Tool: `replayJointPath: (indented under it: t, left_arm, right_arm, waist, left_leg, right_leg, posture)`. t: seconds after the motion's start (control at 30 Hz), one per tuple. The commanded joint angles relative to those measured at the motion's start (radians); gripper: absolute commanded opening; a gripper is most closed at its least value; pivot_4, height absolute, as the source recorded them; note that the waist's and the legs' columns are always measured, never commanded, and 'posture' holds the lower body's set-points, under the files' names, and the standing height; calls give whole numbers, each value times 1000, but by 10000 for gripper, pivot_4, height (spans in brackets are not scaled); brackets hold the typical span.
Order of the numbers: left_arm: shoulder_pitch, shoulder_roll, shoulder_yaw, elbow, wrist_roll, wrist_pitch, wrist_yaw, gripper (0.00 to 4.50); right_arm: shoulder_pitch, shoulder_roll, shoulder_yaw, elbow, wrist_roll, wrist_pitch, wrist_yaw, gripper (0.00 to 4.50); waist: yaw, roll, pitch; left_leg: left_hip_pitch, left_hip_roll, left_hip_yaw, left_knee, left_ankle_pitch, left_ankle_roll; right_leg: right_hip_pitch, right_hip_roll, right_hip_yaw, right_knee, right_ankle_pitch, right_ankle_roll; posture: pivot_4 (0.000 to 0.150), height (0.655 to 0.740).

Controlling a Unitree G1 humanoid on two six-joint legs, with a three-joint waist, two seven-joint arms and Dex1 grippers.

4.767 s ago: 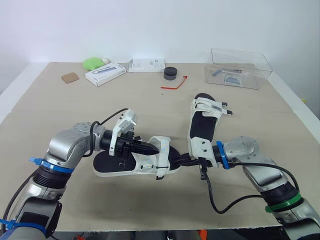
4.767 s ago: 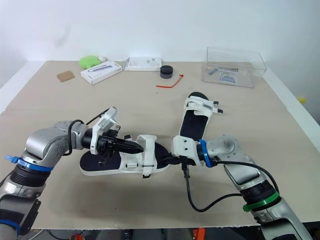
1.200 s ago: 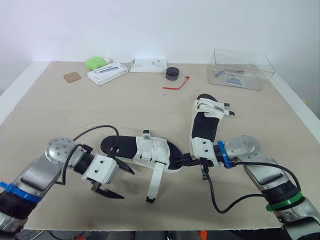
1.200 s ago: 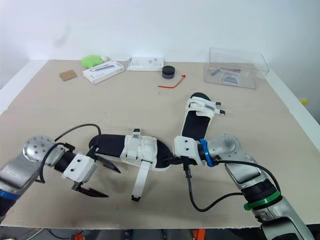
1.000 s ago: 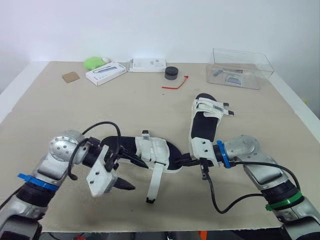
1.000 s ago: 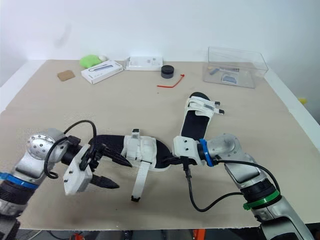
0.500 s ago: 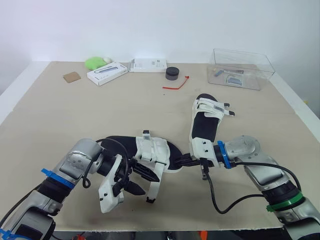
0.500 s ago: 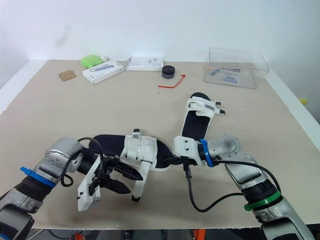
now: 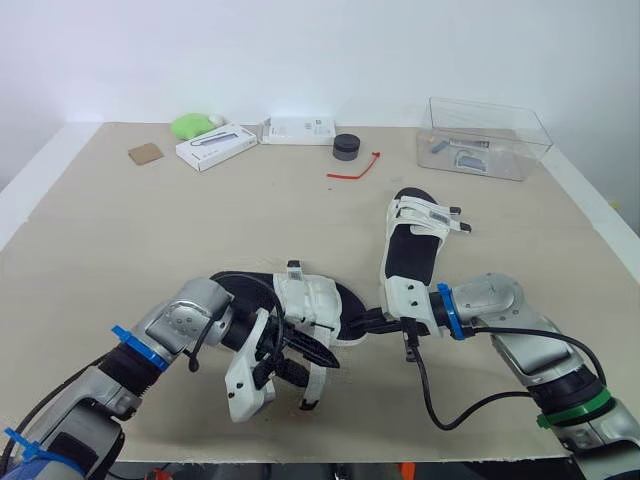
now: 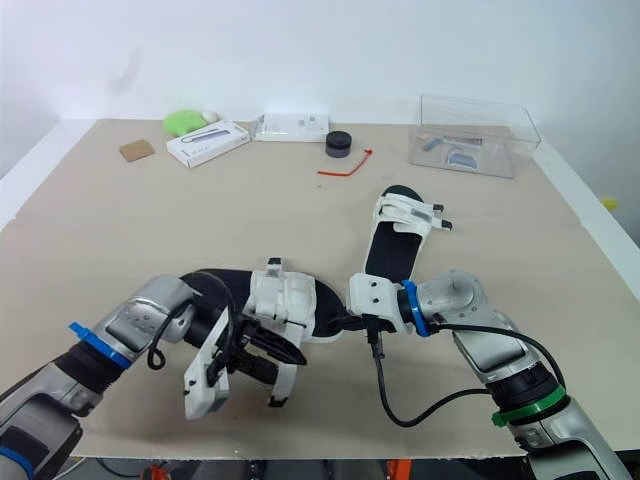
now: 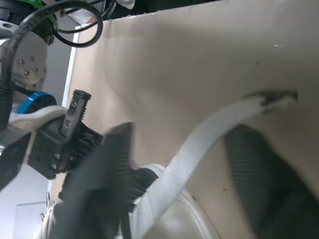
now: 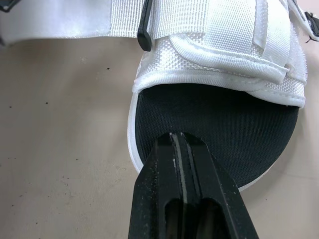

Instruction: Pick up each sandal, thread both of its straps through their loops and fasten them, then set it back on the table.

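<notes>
White strap [image 9: 314, 382] of near sandal [image 9: 300, 300] lies loose on table [image 9: 150, 230], L gripper [image 9: 298, 360] fingers apart astride it, R gripper [image 9: 368, 322] tips together pressing the toe; threading/fastening not done imo, far sandal [image 9: 412, 245] looks strapped, can't confirm.

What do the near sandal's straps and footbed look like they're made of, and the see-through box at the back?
The straps look like white woven webbing, matte; ribbed weave lines show. The footbed is black with a fine grid texture, perhaps mesh over foam, though that's uncertain. The box looks like clear rigid plastic, glossy, its contents visible through the walls.
</notes>
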Motion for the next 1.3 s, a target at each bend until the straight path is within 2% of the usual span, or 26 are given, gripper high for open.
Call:
replayJointPath:
  t: [0.03,0.07,0.1,0.23,0.47,0.73,0.93,1.07,1.3]
  left_arm:
    - [-8,25,-15,-23,-49,4,20,5219]
    - [-3,31,-19,-27,-62,20,22,1992]
    - [5,38,-21,-42,-97,67,20,890]
    - [15,48,-8,-84,-205,239,4,890]
    - [39,53,71,-194,-427,684,-21,890]
    - [36,26,170,-249,-574,1086,-16,890]
    - [0,-25,236,-166,-592,1280,-6,890]
    - [-9,-58,248,-102,-525,1280,-6,890]
    - [-28,-111,266,-45,-483,1284,-23,890]
  right_arm:
    - [21,-32,0,10,-23,22,5,0]
    - [22,-32,0,9,-23,23,4,0]
    - [24,-33,0,8,-23,23,3,0]
    - [25,-34,1,7,-23,25,2,0]
    - [23,-33,2,9,-24,26,2,0]
    - [18,-32,3,17,-25,21,4,0]
    - [12,-28,4,20,-27,20,3,0]
    - [17,-30,2,16,-26,19,0,0]
    - [26,-32,-1,7,-26,21,-5,0]
  waist:
    - [0,0,0]
    - [0,0,0]
    - [0,0,0]
    - [0,0,0]
    - [0,0,0]
    - [0,0,0]
    - [0,0,0]
    - [0,0,0]
    - [0,0,0]
  left_leg:
    - [0,0,0,0,0,0]
    - [0,0,0,0,0,0]
    - [0,0,0,0,0,0]
    - [0,0,-1,0,0,0]
    - [0,0,-1,1,0,0]
    - [0,0,-1,1,0,0]
    - [0,-1,-1,1,0,0]
    - [0,-1,-1,1,0,0]
    - [0,-1,-1,1,0,0]
  right_leg:
    - [0,0,0,0,0,0]
    - [0,0,0,0,0,0]
    - [0,0,0,0,0,0]
    - [0,-1,0,0,0,1]
    - [0,0,-1,0,0,1]
    - [1,0,-1,0,0,1]
    - [1,0,-1,0,0,1]
    - [1,0,-1,0,0,1]
    - [1,0,-1,0,0,1]
  posture:
    - [1500,7400]
    - [1500,7400]
    - [1500,7400]
    - [1500,7400]
    - [1500,7400]
    - [1500,7400]
    - [1500,7400]
    - [1500,7400]
    - [1500,7400]
